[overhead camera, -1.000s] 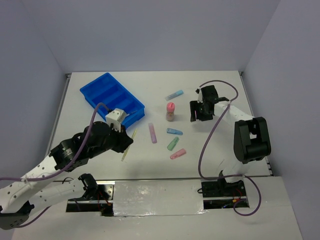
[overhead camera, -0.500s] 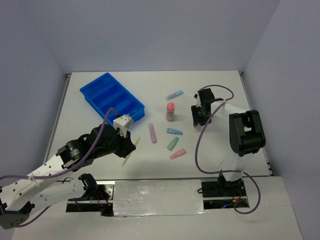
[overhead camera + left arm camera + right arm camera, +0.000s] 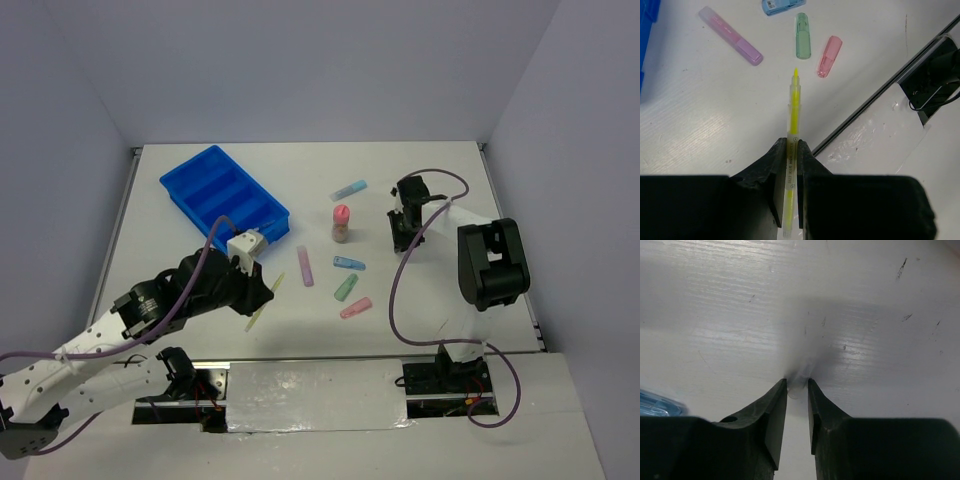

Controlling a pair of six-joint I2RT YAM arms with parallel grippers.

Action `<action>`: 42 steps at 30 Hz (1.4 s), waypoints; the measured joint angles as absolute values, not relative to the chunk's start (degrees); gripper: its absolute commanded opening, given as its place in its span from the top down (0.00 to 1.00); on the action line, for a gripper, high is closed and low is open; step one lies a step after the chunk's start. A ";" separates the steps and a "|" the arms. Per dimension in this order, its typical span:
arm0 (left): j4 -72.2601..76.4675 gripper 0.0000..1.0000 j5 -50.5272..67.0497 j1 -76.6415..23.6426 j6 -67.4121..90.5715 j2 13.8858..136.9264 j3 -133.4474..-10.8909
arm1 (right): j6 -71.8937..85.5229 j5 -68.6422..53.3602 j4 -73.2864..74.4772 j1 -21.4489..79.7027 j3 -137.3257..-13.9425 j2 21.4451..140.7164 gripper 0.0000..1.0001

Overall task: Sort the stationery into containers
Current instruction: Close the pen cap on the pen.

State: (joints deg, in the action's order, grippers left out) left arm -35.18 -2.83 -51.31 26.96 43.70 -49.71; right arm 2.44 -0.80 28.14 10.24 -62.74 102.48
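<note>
My left gripper (image 3: pixel 262 285) is shut on a thin yellow highlighter pen (image 3: pixel 795 107) and holds it above the table, tip forward. The pen also shows in the top view (image 3: pixel 258 308). The blue tray (image 3: pixel 186 165) lies at the far left. On the table lie a pink-purple stick (image 3: pixel 305 266), two blue sticks (image 3: pixel 349 189) (image 3: pixel 348 263), a green stick (image 3: pixel 345 288), a pink stick (image 3: pixel 355 308) and a pink-capped bottle (image 3: pixel 341 223), standing upright. My right gripper (image 3: pixel 400 238) points down at the table, its jaws nearly closed on a small clear piece (image 3: pixel 797 385).
The table's front edge, with a black gap and a taped panel (image 3: pixel 900 130), runs just below the left gripper. A purple cable (image 3: pixel 400 290) hangs from the right arm. A blue item's edge (image 3: pixel 655 405) shows at the left of the right wrist view.
The left arm has shifted right and nearer with the yellow pen in its grip. The right gripper has swung to point down at the table and its jaws have narrowed.
</note>
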 measured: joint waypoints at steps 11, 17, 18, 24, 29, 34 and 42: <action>-35.00 1.00 -2.66 -51.31 26.94 42.98 -49.58 | 3.84 -0.47 32.25 9.80 -66.59 105.14 1.00; -34.65 1.00 -2.55 -51.31 26.96 42.68 -49.36 | 6.66 -1.28 31.46 9.47 -65.69 104.16 1.00; -34.44 1.00 -2.48 -51.31 27.00 42.44 -49.21 | 7.88 -1.89 30.94 9.47 -64.64 103.26 1.00; -28.97 1.00 -2.02 -51.33 28.69 39.75 -46.76 | 17.69 -1.65 27.79 10.76 -56.58 85.91 1.00; -14.87 1.00 2.74 -51.37 31.81 38.94 -39.94 | 31.33 3.46 10.79 27.64 -45.89 54.11 1.00; -0.25 1.00 10.15 -51.83 35.79 42.00 -34.44 | 42.52 8.05 -5.89 43.24 -36.99 37.30 1.00; 13.80 1.00 15.92 -52.07 39.66 44.07 -32.56 | 45.34 14.00 -14.55 58.59 -34.15 40.16 1.00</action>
